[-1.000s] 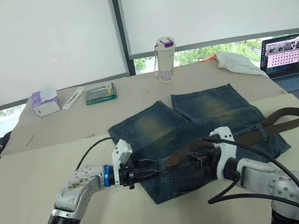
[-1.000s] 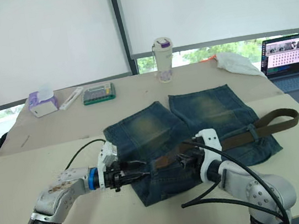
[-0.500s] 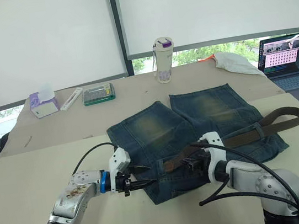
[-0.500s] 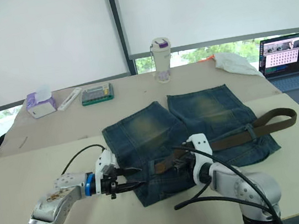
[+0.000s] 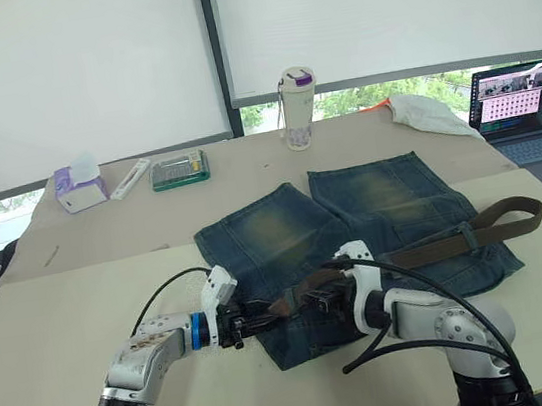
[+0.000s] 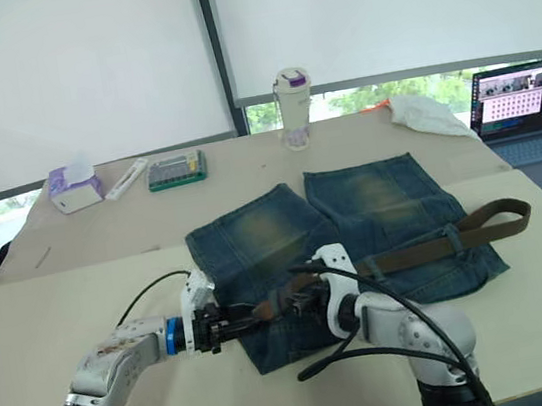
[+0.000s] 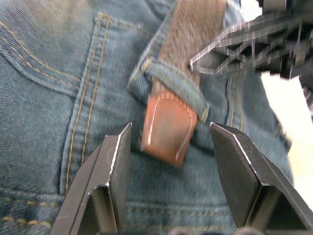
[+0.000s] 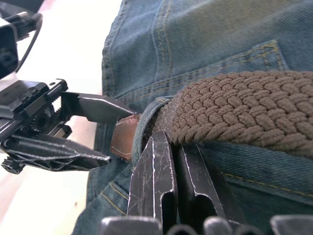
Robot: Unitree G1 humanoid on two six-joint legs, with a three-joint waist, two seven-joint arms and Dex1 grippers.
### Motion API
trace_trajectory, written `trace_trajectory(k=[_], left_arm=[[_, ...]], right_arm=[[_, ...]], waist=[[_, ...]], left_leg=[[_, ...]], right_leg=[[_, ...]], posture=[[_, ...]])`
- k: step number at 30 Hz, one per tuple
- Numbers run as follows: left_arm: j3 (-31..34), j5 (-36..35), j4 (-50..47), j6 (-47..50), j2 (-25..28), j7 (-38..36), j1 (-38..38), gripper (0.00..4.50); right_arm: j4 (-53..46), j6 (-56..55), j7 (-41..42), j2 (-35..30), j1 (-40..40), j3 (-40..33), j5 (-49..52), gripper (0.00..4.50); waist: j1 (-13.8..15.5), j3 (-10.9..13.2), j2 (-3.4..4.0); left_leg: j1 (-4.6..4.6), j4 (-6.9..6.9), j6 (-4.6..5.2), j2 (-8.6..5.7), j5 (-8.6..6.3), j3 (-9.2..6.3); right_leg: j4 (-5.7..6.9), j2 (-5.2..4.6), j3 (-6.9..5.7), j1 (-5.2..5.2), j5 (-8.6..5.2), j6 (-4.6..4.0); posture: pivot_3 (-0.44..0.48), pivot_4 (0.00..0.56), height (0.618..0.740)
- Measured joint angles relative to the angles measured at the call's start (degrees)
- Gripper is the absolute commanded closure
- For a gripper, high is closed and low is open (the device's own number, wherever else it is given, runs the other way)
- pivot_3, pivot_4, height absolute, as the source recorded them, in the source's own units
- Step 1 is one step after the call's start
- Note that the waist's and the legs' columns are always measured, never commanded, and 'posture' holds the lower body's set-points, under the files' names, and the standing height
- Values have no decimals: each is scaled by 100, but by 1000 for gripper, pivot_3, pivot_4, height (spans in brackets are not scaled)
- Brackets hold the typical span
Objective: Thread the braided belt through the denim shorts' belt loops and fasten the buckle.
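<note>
Change: the braided belt (image 5: 429, 246) tip has just slid further through a belt loop (image 7: 172, 83); its tan leather end now pokes out, so this loop is nearly threaded.
Left gripper (image 7: 168, 164): fingers spread, straddling the tip, not touching.
Right gripper (image 8: 177, 161): pinched together under the belt.
Denim shorts (image 5: 284, 226): around the table's middle.
Nearby: bottle (image 5: 298, 108), laptop (image 5: 525, 107) far back; nothing obstructs.

Braided belt (image 8: 230, 110) cut off by edge in right wrist view; short part hidden under belt loop (image 7: 173, 83). Buckle not findable, too small to tell in eye views. Right end effector (image 8: 177, 161) presses on belt; real grip cannot be judged. Laptop (image 5: 531, 111) cut by edge, screen unreadable.
</note>
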Motion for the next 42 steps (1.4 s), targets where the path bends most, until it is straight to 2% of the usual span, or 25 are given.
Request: trace_trajectory(k=[6, 11, 18, 20, 22, 24, 29, 30, 31, 34, 39, 40, 42], left_arm=[[86, -174, -35, 345, 5, 84, -22, 4324], [86, -178, -67, 365, 26, 78, -23, 4431], [68, -175, -31, 346, 78, -14, -182, 4500], [49, -161, 73, 288, 158, -122, -240, 4500], [44, -88, 267, 189, 359, -284, -336, 4500], [62, 25, 532, 21, 648, -496, -486, 4500], [66, 437, 1683, -698, 1199, -991, -1086, 4500], [88, 594, 2063, -903, 1339, -1001, -1248, 4500], [123, 686, 2272, -1011, 1406, -996, -1338, 4500], [296, 1154, 3706, -1850, 1607, -819, -1944, 4500], [621, 1637, 5479, -2822, 1936, -278, -2535, 4500], [701, 1689, 5753, -2942, 2015, -188, -2606, 4500], [806, 1840, 6144, -3180, 2124, -54, -2712, 4500]], right_arm=[[0, -4, 3, 1, 3, 16, 0, 4500], [-2, -20, 4, 11, 14, 16, 0, 4500], [-421, -136, 239, -358, 213, 68, 60, 2075], [-788, -322, 435, -826, 389, 148, 48, 1383], [-1326, -655, 725, -1663, 610, 323, -121, 739], [-1676, -969, 879, -2347, 823, 478, -400, 739], [-1328, -1598, 884, -2869, 1097, 1287, -1209, 739], [-1208, -1734, 862, -2803, 1074, 1410, -1340, 1304], [-1145, -1781, 849, -2742, 1038, 1456, -1404, 1466], [-873, -1998, 867, -2440, 760, 1641, -1544, 2558], [-706, -2153, 903, -2218, 615, 1676, -1632, 4302], [-671, -2187, 915, -2187, 620, 1651, -1637, 4447], [-612, -2261, 976, -2150, 621, 1635, -1641, 4447]], waist=[[0, 0, 0], [3, 0, 0], [11, 0, 0], [22, 1, 2], [21, 2, 2], [15, 4, -7], [-14, 12, -21], [-15, 13, -23], [-13, 13, -23], [9, 17, -30], [15, 17, -35], [12, 17, -38], [22, 16, -38]], left_leg=[[0, 0, -1, 0, 0, -1], [0, 0, -1, 0, 1, -1], [-1, 1, 0, -2, 0, -1], [-3, 1, -1, -3, 0, -3], [-3, 2, 0, -5, 0, -3], [1, 1, -2, -1, 0, -3], [4, 0, -9, 3, 1, -3], [4, 0, -10, 4, 1, -3], [5, 0, -11, 3, 1, -3], [1, 4, -12, 0, 2, -10], [-3, 6, -11, -5, 1, -21], [-2, 6, -11, -4, 1, -24], [-2, 6, -12, -7, 2, -28]], right_leg=[[0, 0, 0, -1, 0, 0], [-3, 0, 0, -1, 0, 0], [-4, -2, -2, 2, 0, 0], [-8, -2, -6, 0, 0, 0], [-16, -1, -9, 0, 0, 1], [-24, 6, -15, 4, -1, 1], [-19, 9, -18, -2, -1, -1], [-20, 9, -21, -2, 0, -1], [-19, 8, -21, -1, -1, -2], [-20, 4, -33, -2, 2, -4], [-5, -6, -72, -1, 5, -9], [-5, -5, -76, -1, 6, -10], [-3, -7, -80, 0, 6, -10]], posture=[[0, 150, 740], [0, 150, 740], [0, 150, 740], [0, 150, 740], [0, 150, 740], [0, 150, 740], [0, 150, 740], [0, 150, 740], [0, 150, 740], [0, 150, 740], [0, 150, 740], [0, 150, 740], [0, 150, 740]])
